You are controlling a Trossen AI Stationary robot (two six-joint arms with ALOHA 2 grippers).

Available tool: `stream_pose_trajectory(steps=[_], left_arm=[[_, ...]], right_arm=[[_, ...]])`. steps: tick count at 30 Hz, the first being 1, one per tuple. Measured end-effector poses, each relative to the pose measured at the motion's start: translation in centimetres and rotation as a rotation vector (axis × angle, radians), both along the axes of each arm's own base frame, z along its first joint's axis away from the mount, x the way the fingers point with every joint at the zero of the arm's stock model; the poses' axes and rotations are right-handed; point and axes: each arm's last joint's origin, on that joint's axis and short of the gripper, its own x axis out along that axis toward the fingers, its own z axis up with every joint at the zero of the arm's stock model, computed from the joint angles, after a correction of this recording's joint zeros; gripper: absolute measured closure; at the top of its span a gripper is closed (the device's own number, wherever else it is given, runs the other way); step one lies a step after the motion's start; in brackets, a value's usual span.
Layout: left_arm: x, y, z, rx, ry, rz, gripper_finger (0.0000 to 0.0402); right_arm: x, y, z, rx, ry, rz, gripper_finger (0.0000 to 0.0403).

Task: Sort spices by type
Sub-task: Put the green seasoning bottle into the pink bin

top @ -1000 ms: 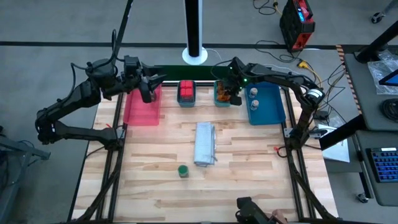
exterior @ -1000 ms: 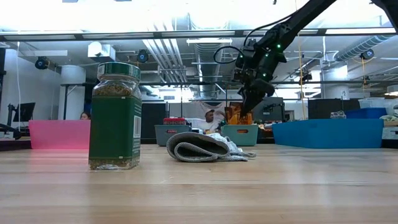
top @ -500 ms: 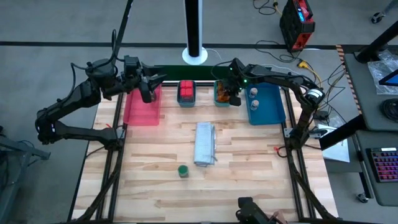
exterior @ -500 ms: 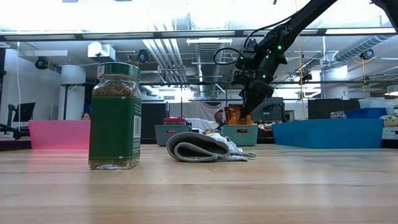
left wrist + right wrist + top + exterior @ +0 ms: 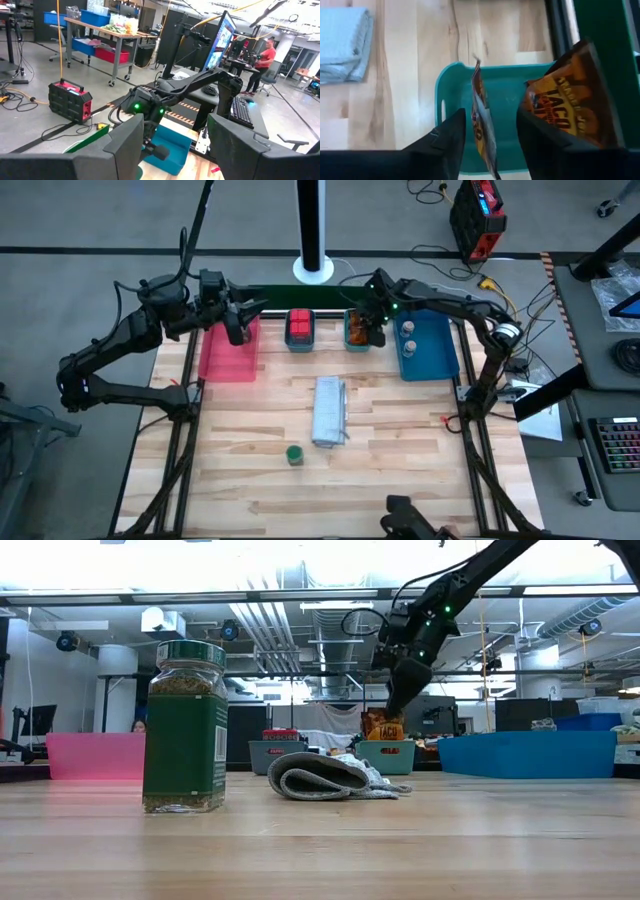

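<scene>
High view: the right pincer is being held over the teal tray; the left pincer is being held released over the pink tray.

Low view: a green-lidded jar is being carried by the table.

Right wrist view: the fingers are being held apart around an orange-red packet standing in the tray, unclamped.

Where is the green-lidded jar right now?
The green-lidded jar stands alone on the table's near part in the high view, left of the folded grey cloth's near end, far from both grippers.
</scene>
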Motion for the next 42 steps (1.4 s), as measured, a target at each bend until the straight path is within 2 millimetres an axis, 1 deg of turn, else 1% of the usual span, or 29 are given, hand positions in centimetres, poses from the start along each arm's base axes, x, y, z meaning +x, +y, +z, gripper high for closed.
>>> stream_pose_trajectory(steps=[5, 9, 14, 17, 20, 24, 27, 29, 32, 34, 36, 38, 42], left_arm=[[0.0, 0.0, -0.1, -0.002, 0.005, 0.000, 0.0198], [0.0, 0.0, -0.5, -0.020, 0.053, -0.001, 0.0198], [-0.1, 0.0, -1.1, -0.042, 0.112, -0.002, 0.0198], [-0.2, -0.1, -1.7, -0.047, 0.174, -0.017, 0.0198], [-0.3, -0.2, -2.3, -0.070, 0.237, -0.050, 0.0198], [-0.3, -0.5, -2.8, -0.101, 0.282, -0.112, 0.0198], [-0.3, -0.6, -2.9, -0.088, 0.287, -0.172, 0.0198], [-0.2, -0.6, -2.9, -0.047, 0.302, -0.193, 0.0198], [0.3, -0.5, -3.2, -0.010, 0.329, -0.207, 0.0198], [0.7, -0.6, -3.4, -0.022, 0.339, -0.221, 0.0198], [1.1, -1.0, -3.5, -0.085, 0.330, -0.257, 0.0198], [1.3, -1.6, -3.6, -0.172, 0.313, -0.283, 0.0198], [1.6, -3.1, -3.9, -0.347, 0.313, -0.317, 0.0198]], right_arm=[[-0.1, 0.1, 2.3, -0.014, -0.022, -0.021, 0.0212], [-0.6, 0.4, 4.5, -0.050, -0.027, -0.043, 0.0200], [-1.9, 1.6, 8.4, -0.038, -0.082, -0.145, 0.0198], [-2.9, 2.9, 10.7, -0.030, -0.137, -0.200, 0.0203], [-3.8, 4.6, 12.9, -0.001, -0.210, -0.266, 0.0210], [-4.6, 7.6, 15.5, 0.103, -0.321, -0.373, 0.0222], [-4.7, 10.2, 17.0, 0.191, -0.382, -0.411, 0.0235], [-4.4, 12.0, 17.5, 0.209, -0.398, -0.418, 0.0244], [-3.4, 14.9, 17.8, 0.171, -0.391, -0.407, 0.0258], [-2.9, 16.6, 17.7, 0.138, -0.379, -0.430, 0.0266], [-2.6, 18.0, 17.4, 0.118, -0.353, -0.482, 0.0274], [-2.7, 18.9, 17.1, 0.122, -0.320, -0.541, 0.0280], [-3.3, 19.4, 16.2, 0.146, -0.224, -0.659, 0.0284]])
